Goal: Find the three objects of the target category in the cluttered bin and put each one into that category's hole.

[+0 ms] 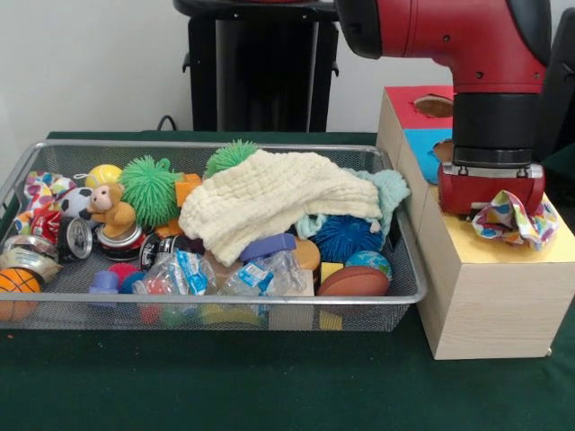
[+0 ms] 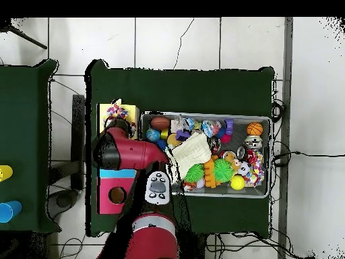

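The silver wire-mesh bin [image 1: 225,301] holds a heap of toys. One polka-dot cloth [image 1: 514,222] lies bunched on the yellow top of the pale wooden box [image 1: 490,287], right under my gripper [image 1: 494,212]. The cloth covers the gripper's tip and the yellow box's hole is hidden. In the overhead view this cloth [image 2: 116,110] shows at the yellow box's [image 2: 130,112] far end, beyond my arm. A second polka-dot cloth [image 1: 40,190] lies in the bin's far-left corner; it also shows in the overhead view [image 2: 255,176]. I see no third one.
A cream waffle cloth [image 1: 269,202] and a mint knitted cloth [image 1: 388,189] lie over the bin's middle and right. Green spiky balls, a toy monkey, balls and cans fill the rest. The blue-topped box [image 1: 422,144] and the red-topped box [image 1: 415,101] stand behind the yellow one.
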Robot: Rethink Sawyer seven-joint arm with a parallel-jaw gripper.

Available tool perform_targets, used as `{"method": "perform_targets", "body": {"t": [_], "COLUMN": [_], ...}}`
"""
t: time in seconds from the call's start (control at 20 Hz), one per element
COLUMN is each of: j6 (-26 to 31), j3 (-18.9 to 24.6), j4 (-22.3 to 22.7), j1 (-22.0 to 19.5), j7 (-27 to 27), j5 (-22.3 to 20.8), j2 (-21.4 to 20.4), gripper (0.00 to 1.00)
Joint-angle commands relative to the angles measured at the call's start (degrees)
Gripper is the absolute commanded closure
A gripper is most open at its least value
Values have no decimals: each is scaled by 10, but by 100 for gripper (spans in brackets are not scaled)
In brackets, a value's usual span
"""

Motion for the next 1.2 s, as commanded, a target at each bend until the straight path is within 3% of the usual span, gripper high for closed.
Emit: {"method": "perform_targets", "body": {"t": [0.05, 0.35, 0.8, 1.0, 1.05, 1.2], "j6": [34, 38, 135, 128, 125, 118], "j3": [-52, -86, -117, -114, -115, -108], "j4": [28, 29, 48, 53, 50, 53], "j1": [26, 50, 65, 59, 59, 54], "j7": [108, 116, 94, 89, 85, 85], "j5": [29, 53, 54, 46, 39, 37], "j2": [120, 112, 39, 32, 32, 30], "gripper": [0, 0, 0, 0, 100, 100]}}
